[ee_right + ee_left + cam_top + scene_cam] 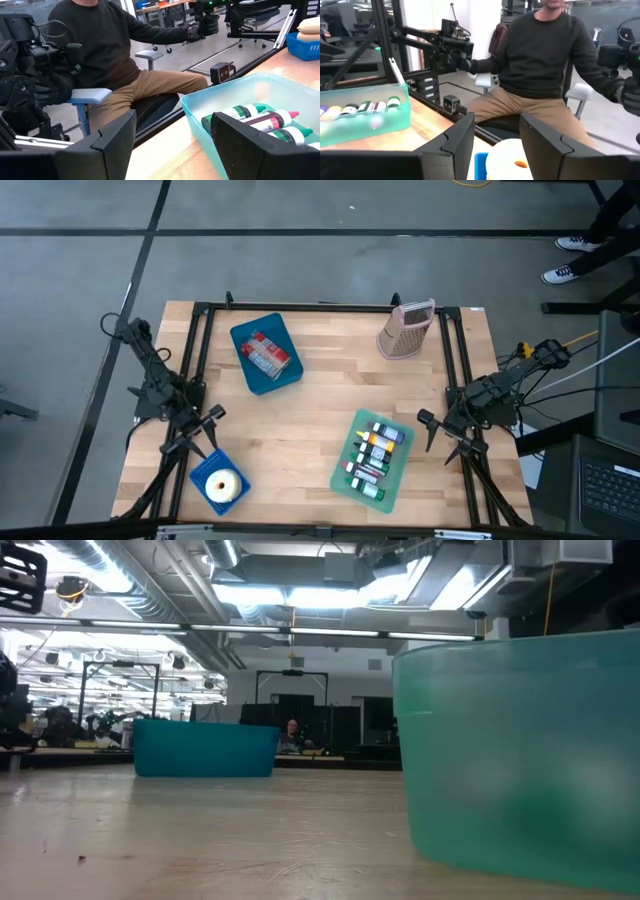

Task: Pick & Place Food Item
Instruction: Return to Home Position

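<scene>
A white ring-shaped pastry (222,484) lies in a small blue basket (199,472) at the table's near left. My left gripper (204,430) stands partly shut just beside and above it. In the left wrist view the pastry (512,159) shows beyond the gap between my fingers (496,120), untouched. A red and grey packet (266,353) lies in a blue bin (283,376) at the far left. My right gripper (437,437) waits open at the right edge, beside a green tray (345,476) of bottles. Neither gripper shows in the low view.
A pink and tan grater (405,330) stands at the far right. The green tray (520,750) fills the low view's right, and the blue bin (205,748) stands farther back. A black frame (300,306) rims the table. A seated person (540,55) is beyond the near edge.
</scene>
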You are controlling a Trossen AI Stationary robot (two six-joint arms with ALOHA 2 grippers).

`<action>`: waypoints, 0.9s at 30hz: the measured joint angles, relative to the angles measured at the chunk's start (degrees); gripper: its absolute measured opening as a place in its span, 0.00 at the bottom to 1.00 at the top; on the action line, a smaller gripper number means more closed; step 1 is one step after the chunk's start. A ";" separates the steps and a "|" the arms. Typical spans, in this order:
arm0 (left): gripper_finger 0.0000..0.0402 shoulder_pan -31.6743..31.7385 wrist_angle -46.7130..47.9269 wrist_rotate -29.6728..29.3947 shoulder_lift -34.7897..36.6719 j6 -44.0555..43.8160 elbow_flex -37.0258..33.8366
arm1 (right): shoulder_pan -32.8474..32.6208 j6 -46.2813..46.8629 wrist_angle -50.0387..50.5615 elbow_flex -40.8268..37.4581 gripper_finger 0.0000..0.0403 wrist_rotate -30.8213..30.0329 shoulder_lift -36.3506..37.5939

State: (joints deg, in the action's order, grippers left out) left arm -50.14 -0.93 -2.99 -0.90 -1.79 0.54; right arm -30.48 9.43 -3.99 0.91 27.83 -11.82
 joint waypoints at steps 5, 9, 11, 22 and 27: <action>0.38 -0.01 0.28 1.29 -3.31 3.81 0.00 | 0.00 -2.45 0.00 0.00 0.63 -0.41 -0.17; 0.39 -0.01 -0.43 -2.48 -5.15 3.59 0.00 | 0.02 -0.92 0.00 0.00 0.63 -0.41 -0.17; 0.39 0.01 -1.04 -6.05 -5.11 2.67 0.00 | 0.00 0.61 -0.02 0.00 0.63 -0.41 -0.17; 0.38 -0.01 -6.78 -0.92 -3.82 -0.81 0.00 | 0.00 0.62 -0.02 0.00 0.63 -0.41 -0.17; 0.39 2.17 -1.78 -13.24 -3.45 -0.25 0.00 | 0.00 -0.91 -0.02 0.00 0.63 -0.41 -0.17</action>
State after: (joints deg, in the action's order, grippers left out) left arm -47.96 -2.72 -16.23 -4.35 -2.04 0.54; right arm -30.48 8.52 -4.01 0.91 27.42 -11.99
